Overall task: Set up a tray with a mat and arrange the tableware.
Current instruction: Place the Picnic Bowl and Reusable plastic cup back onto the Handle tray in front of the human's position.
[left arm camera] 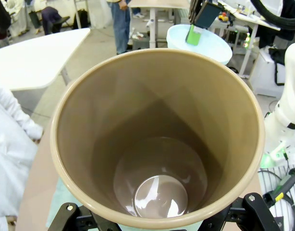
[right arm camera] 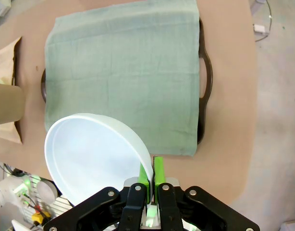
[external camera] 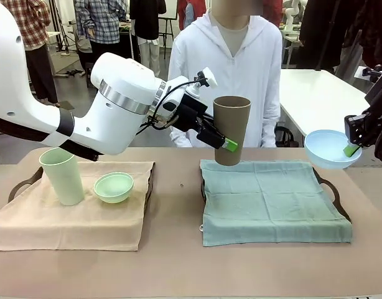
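My left gripper (external camera: 226, 144) is shut on a brown tumbler (external camera: 231, 128), held upright in the air over the far left edge of the green mat (external camera: 275, 199). In the left wrist view I look down into the brown tumbler (left arm camera: 157, 139), with my left gripper (left arm camera: 157, 222) clasping its outside. At the right, my right gripper (external camera: 351, 149) pinches the rim of a pale blue bowl (external camera: 331, 148), held tilted above the table beside the tray (external camera: 333, 190). The right wrist view shows that bowl (right arm camera: 94, 154) in my right gripper (right arm camera: 151, 175), with the green mat (right arm camera: 123, 72) below.
A second tray (external camera: 23, 182) at the left carries a beige mat (external camera: 73, 221) with a mint green tumbler (external camera: 61, 175) and a mint green bowl (external camera: 114, 187). A person in white (external camera: 241, 62) stands at the far side. Bare table lies between the trays.
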You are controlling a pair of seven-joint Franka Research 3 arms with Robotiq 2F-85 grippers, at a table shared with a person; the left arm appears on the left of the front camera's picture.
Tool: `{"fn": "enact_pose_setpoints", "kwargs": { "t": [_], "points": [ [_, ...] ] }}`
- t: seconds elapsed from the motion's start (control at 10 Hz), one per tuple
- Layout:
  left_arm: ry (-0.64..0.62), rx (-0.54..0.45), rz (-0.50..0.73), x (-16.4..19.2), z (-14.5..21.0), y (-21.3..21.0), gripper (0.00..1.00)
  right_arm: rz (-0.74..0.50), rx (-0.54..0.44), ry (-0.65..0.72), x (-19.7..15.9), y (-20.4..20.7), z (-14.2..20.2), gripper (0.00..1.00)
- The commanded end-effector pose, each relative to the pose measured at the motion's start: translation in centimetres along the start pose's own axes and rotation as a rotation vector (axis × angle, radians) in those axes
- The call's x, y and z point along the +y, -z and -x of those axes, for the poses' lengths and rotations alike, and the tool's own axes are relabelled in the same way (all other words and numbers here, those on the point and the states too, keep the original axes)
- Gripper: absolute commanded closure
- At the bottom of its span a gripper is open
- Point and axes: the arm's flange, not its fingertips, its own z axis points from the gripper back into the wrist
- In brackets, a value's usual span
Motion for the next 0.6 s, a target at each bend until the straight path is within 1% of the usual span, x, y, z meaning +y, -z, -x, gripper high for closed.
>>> {"fn": "enact_pose_setpoints", "kwargs": {
  "t": [0.0,0.1,0.2,0.3,0.4,0.5],
  "points": [
    [0.002,-0.009,0.009,0.1,-0.3,0.0,0.76,0.001,-0.003,-0.001,0.0,-0.2,0.0,1.0],
    [0.002,-0.009,0.009,0.1,-0.3,0.0,0.76,0.001,-0.003,-0.001,0.0,-0.2,0.0,1.0],
    [0.0,0.0,0.0,0.0,0.0,0.0,0.17,0.0,0.0,0.0,0.0,0.0,0.0,0.95],
    [0.006,-0.009,0.05,1.6,1.5,1.3,0.17,0.042,0.034,-0.017,-0.2,2.6,-1.5,0.95],
    [0.021,-0.026,0.08,2.7,2.8,2.6,0.17,0.041,0.064,-0.019,-0.4,4.9,-2.7,0.95],
    [0.035,-0.023,0.1,3.4,3.9,4.1,0.17,0.031,0.071,-0.026,-0.3,7.2,-3.7,0.95]
  ]
}}
